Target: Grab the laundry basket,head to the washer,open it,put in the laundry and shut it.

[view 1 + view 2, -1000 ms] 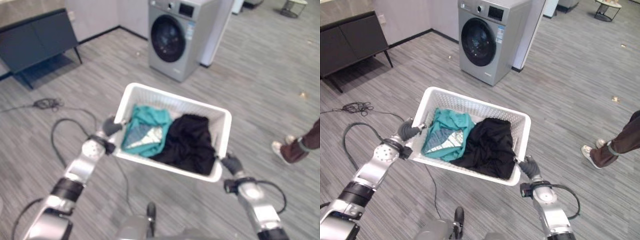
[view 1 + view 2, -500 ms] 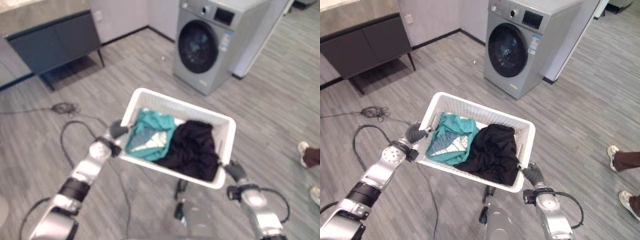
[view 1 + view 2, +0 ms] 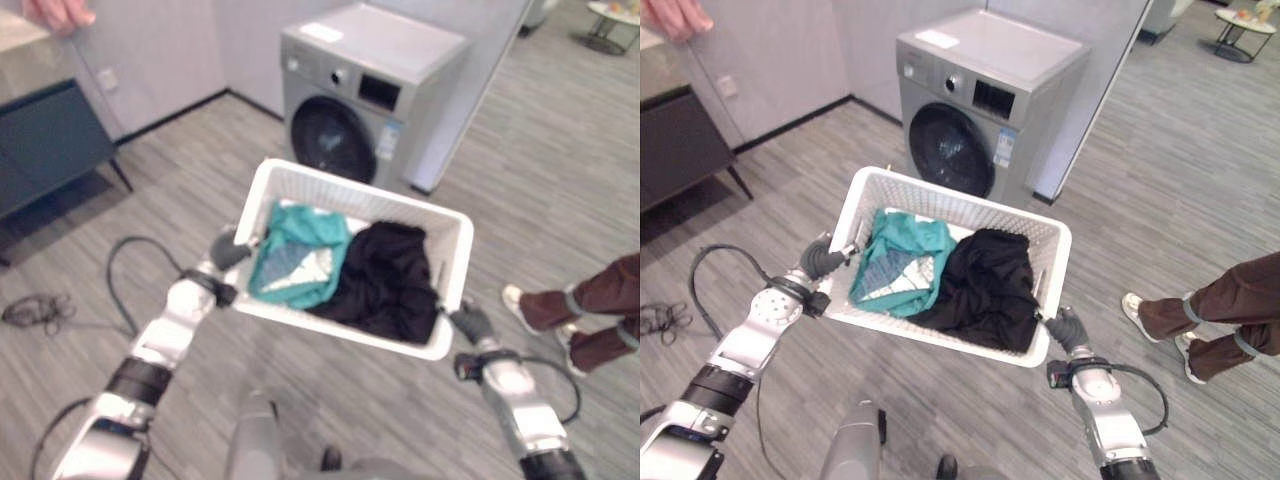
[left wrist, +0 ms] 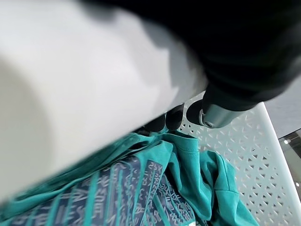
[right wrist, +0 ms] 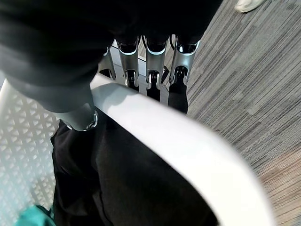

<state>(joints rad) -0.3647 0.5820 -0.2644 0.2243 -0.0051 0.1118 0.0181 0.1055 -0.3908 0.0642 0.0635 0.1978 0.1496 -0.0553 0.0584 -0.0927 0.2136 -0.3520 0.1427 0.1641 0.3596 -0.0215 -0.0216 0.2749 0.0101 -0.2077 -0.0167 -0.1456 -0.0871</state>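
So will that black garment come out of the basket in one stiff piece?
Probably not. The black garment lies crumpled and draped against the basket wall, so it likely sags and trails when lifted. It may also snag the teal garment it touches.

Home-like room: washer, dark sideboard, grey plank floor.

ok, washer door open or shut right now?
Shut. The round dark door sits flush in the washing machine front, just beyond the laundry basket.

The person is cut off by the edge above the legs.
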